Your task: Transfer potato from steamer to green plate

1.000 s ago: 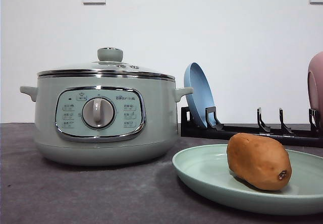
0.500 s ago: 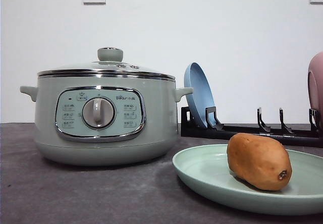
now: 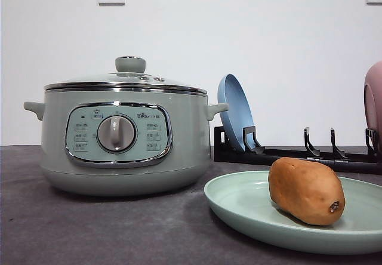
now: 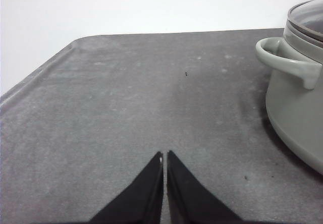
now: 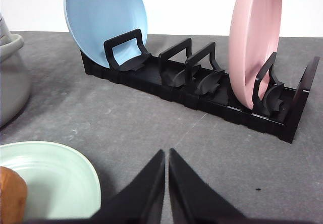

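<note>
While the potato (image 3: pixel 305 191) lies on its side on the green plate (image 3: pixel 239 204) at the lower right of the front frame, its small dark spot turned toward the camera, both of my claws hang empty over the grey table (image 3: pixel 89 229). In my left wrist picture, my left claw (image 4: pixel 164 156) sits at the bottom centre with its two black fingertips pressed nearly together, gripping nothing, bare tabletop beneath it. At the right edge of that frame I see the steamer (image 4: pixel 298 98), one side handle jutting toward me and the rim of its glass lid at the upper right corner.

In my right wrist picture, my right claw (image 5: pixel 167 153) is likewise closed at the bottom centre, holding nothing. At the lower left of that frame are the plate's pale rim and a sliver of the orange-brown potato at the very edge. Across the upper half runs a black dish rack (image 5: pixel 202 85), a blue plate (image 5: pixel 103 19) standing upright in its left slot and a pink dish (image 5: pixel 255 42) upright toward its right end.

In the front frame the steamer fills the left half, lid on, green knob on top, silver dial centred on its panel. It stands just beside the plate, apart from it.
</note>
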Robot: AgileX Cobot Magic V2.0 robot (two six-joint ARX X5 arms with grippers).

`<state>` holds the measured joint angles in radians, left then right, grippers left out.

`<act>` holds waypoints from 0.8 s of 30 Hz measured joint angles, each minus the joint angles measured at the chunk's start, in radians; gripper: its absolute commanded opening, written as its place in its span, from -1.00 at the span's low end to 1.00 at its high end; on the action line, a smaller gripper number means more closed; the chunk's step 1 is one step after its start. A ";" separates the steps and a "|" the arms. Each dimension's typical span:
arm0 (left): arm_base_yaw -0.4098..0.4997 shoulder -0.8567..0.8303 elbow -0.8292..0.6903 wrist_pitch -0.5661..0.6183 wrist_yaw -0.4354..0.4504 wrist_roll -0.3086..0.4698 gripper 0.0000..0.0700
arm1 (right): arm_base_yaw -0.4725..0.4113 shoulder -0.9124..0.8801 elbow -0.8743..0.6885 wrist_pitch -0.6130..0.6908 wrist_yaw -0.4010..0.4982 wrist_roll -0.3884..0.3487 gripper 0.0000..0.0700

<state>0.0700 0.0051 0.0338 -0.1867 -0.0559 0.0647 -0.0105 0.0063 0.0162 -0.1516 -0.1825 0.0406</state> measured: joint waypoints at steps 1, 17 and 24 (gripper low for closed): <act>0.000 0.000 0.000 0.000 0.000 0.000 -0.99 | 0.000 0.000 0.000 0.000 0.000 0.000 -1.00; 0.000 0.000 0.000 0.000 0.000 0.000 -0.99 | 0.000 0.000 0.000 0.000 0.000 0.000 -1.00; 0.000 0.000 0.000 0.000 0.000 0.000 -0.99 | 0.000 0.000 0.000 0.000 0.000 0.000 -1.00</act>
<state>0.0700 0.0051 0.0338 -0.1867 -0.0559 0.0647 -0.0105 0.0063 0.0162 -0.1516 -0.1825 0.0406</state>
